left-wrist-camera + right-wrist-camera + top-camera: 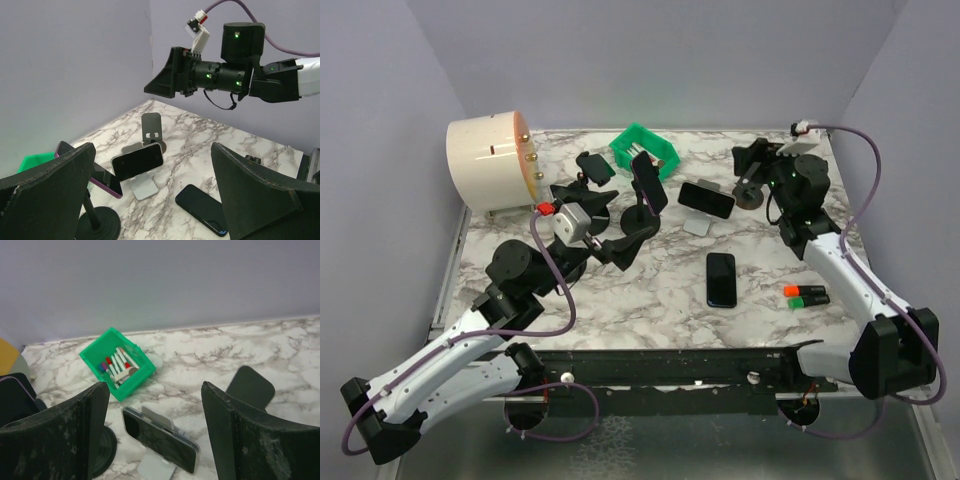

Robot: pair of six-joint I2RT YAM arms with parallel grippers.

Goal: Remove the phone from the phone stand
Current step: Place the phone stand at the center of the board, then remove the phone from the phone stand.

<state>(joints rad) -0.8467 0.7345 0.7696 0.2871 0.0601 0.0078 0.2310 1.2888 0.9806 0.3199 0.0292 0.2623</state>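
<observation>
While phone [706,199] leans landscape on stand [698,224], just 2 o'clock of centre on the table [650,295], right gripper [154,387] hangs at its 2 o'clock, jaws spread and empty, seemingly framing it for a pinch; left gripper [152,150], at 9 o'clock, likewise spread, empty.

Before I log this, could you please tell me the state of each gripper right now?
Left gripper: open, holding nothing.
Right gripper: open, holding nothing.

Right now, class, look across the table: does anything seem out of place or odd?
One phone lies flat on the table, off any stand, while the dark stand farther back holds nothing. Nothing looks spilled or broken.
</observation>
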